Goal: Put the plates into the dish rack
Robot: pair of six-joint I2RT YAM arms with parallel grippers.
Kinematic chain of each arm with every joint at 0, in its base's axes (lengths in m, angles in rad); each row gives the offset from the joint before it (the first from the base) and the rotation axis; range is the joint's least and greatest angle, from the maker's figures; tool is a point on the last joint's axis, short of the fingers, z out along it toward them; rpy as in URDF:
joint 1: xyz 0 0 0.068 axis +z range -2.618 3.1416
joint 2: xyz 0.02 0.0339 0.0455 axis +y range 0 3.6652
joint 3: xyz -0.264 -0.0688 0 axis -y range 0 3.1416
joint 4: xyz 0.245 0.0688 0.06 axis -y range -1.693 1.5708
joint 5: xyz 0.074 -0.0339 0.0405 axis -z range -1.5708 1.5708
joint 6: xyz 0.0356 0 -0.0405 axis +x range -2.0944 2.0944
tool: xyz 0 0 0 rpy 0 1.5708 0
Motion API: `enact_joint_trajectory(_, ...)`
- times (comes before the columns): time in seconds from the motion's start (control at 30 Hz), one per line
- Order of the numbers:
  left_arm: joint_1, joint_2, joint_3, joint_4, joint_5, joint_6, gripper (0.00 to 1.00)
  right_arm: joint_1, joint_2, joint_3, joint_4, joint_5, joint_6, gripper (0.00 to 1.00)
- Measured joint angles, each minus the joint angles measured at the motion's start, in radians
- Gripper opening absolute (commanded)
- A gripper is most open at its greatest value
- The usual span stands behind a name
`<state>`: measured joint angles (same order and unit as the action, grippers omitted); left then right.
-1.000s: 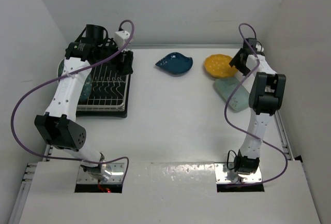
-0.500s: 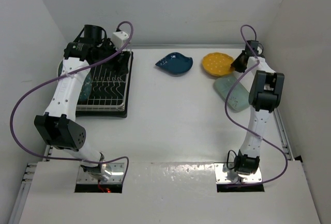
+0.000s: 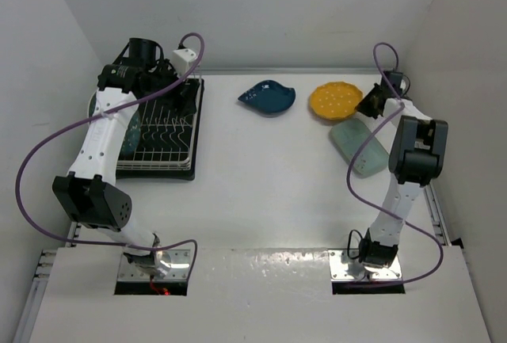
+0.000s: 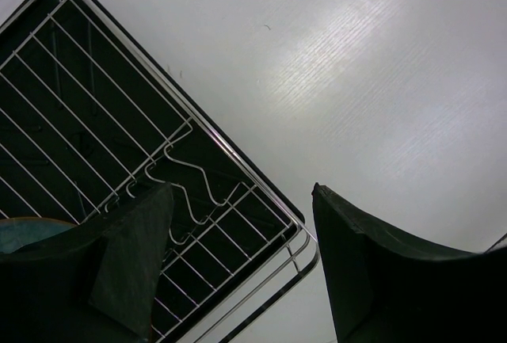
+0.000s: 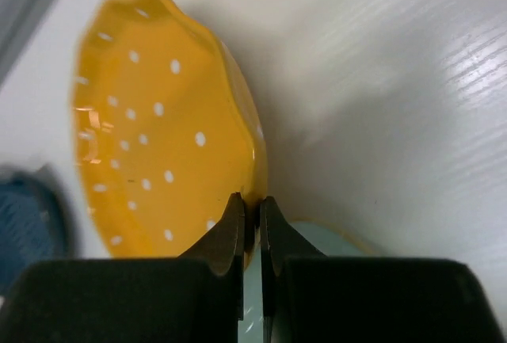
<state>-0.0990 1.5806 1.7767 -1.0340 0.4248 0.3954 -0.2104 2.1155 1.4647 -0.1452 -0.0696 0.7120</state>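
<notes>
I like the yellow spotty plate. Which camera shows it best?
The right wrist view: the yellow scalloped ceramic plate is close up, white dots clear, with the right claw pinching its rim. The top view shows it small and far; the left wrist view misses it.

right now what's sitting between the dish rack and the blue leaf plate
Nothing. The stretch of white table between the dish rack and the blue leaf plate is bare, as the top external view shows.
</notes>
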Motion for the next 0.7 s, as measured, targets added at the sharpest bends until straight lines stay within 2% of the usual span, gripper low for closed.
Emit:
enact_joint_trajectory(0.2, 0.0, 0.01, 0.024, -0.006, 0.023, 0.001, 0.75, 0.01, -0.226, -0.094, 0.074, -0.005, -0.012, 0.0)
enact_joint_trajectory(0.4, -0.008, 0.011, 0.029, -0.004, 0.035, 0.001, 0.75, 0.029, -0.364, -0.184, 0.172, -0.023, 0.0, 0.0)
enact_joint_trajectory(0.57, -0.021, 0.013, -0.01, 0.011, 0.06, -0.006, 0.75, 0.049, -0.484, -0.385, 0.231, -0.049, 0.031, 0.0)
enact_joint_trajectory(0.7, -0.055, 0.058, -0.02, 0.035, 0.095, -0.031, 0.75, 0.082, -0.558, -0.533, 0.203, -0.069, 0.044, 0.0)
